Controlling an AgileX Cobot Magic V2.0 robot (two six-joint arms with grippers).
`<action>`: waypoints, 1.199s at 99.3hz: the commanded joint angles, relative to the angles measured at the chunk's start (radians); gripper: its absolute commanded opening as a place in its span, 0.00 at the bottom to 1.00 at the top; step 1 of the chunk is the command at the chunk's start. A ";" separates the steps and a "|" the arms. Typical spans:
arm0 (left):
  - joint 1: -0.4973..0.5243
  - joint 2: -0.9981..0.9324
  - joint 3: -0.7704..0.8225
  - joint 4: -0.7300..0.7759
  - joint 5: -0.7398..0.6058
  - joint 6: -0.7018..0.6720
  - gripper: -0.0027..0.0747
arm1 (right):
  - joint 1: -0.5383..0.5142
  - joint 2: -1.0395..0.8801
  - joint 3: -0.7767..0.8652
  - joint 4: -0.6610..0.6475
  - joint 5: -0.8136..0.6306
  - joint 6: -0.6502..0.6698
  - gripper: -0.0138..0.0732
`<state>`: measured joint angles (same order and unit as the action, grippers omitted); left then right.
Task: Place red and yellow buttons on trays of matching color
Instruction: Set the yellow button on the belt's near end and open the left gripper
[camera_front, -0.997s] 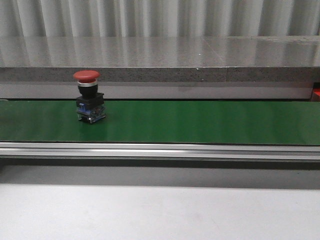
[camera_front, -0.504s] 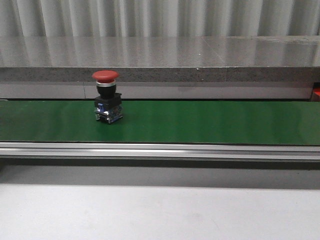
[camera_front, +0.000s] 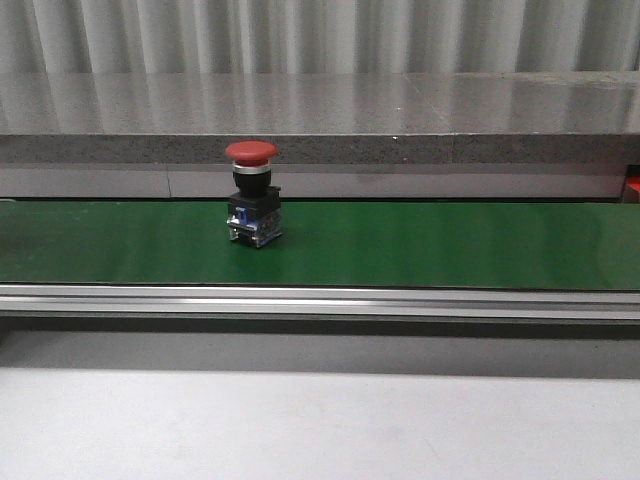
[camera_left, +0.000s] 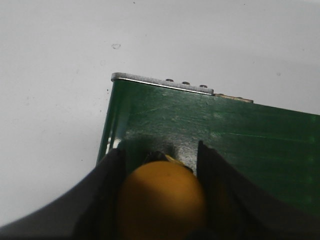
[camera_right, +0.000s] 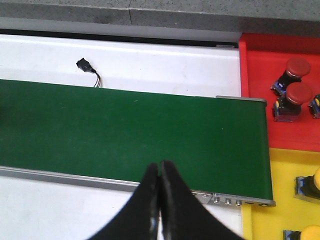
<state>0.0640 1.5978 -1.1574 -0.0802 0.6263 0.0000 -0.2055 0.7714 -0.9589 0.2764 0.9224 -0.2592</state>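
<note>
Red mushroom-head push button (camera_front: 252, 193) has ridden rightward along the green conveyor belt (camera_front: 420, 245).
Left gripper (camera_left: 161, 165) clamps a yellow round-capped button (camera_left: 161, 200); right gripper (camera_right: 159, 172) is closed, empty.

At the frame's 6 o'clock edge in the left wrist view, the yellow button (camera_left: 161, 200) is cut off, its body hidden. At 3 to 5 o'clock in the right wrist view, the red tray (camera_right: 260, 90) and yellow tray (camera_right: 280, 190) run out of frame, cropping several buttons.
</note>
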 joint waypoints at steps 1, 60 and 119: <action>-0.005 -0.034 -0.029 -0.004 -0.035 0.000 0.18 | 0.000 -0.007 -0.022 0.012 -0.057 -0.010 0.02; -0.008 -0.041 -0.040 -0.029 0.013 0.000 0.89 | 0.000 -0.007 -0.022 0.012 -0.057 -0.010 0.02; -0.105 -0.354 -0.044 -0.021 0.013 0.016 0.89 | 0.000 -0.007 -0.022 0.012 -0.057 -0.010 0.02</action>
<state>-0.0335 1.3363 -1.1914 -0.0952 0.6939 0.0154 -0.2055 0.7714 -0.9589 0.2764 0.9224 -0.2592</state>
